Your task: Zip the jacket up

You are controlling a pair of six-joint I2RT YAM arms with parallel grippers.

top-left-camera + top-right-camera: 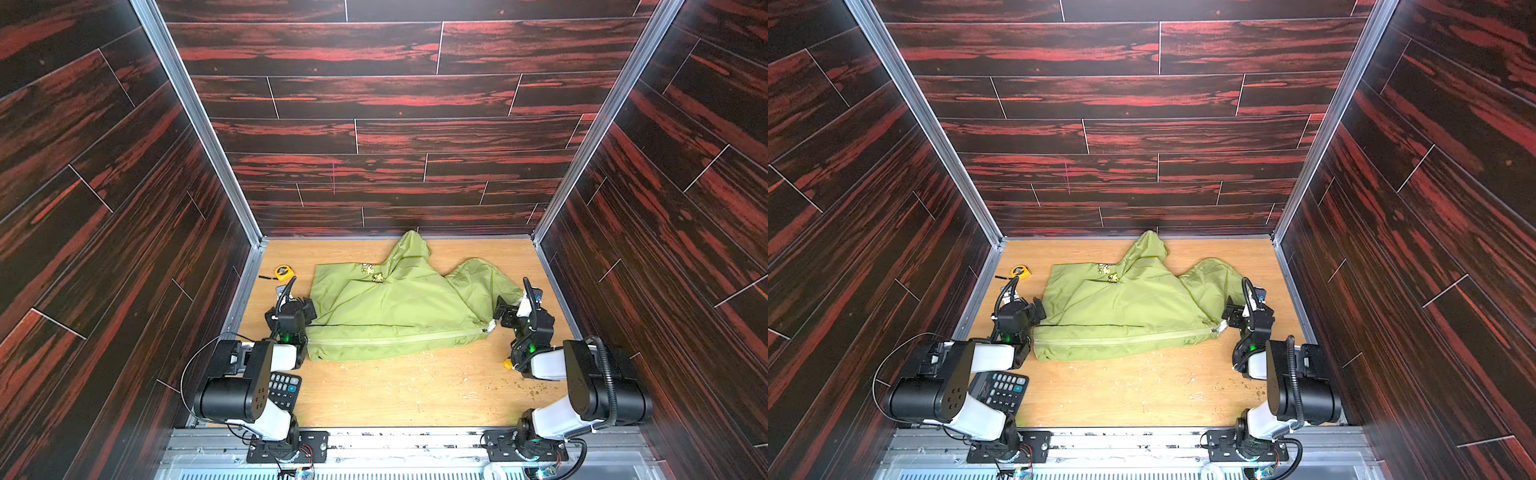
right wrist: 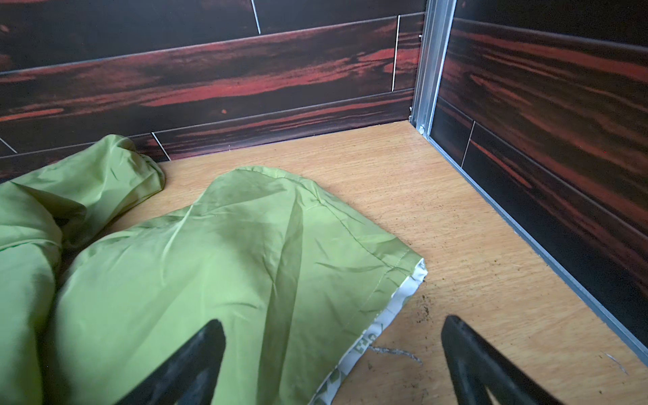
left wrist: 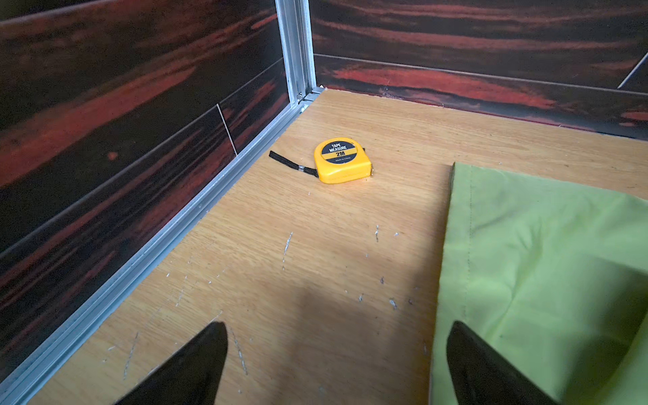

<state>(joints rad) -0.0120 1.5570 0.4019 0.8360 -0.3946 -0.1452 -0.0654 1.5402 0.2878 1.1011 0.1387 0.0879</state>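
Calculator (image 1: 284, 386) lies nearest, by the left arm. Left gripper (image 3: 336, 326) and right gripper (image 2: 333, 321) stand spread and empty at the hem and collar ends of the jacket (image 1: 395, 307), which lies flat mid-table. Zipper (image 1: 395, 338) looks closed, so nothing needs holding. Tape measure (image 1: 284, 272) sits beyond.

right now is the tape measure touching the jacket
Apart. The left wrist view shows bare table between the tape measure and the jacket.

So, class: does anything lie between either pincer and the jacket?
Nothing visible does. The left pincer and right pincer, both open, each hang over an edge of the jacket. The tape measure sits apart toward the far corner, and the calculator lies nearer the front.
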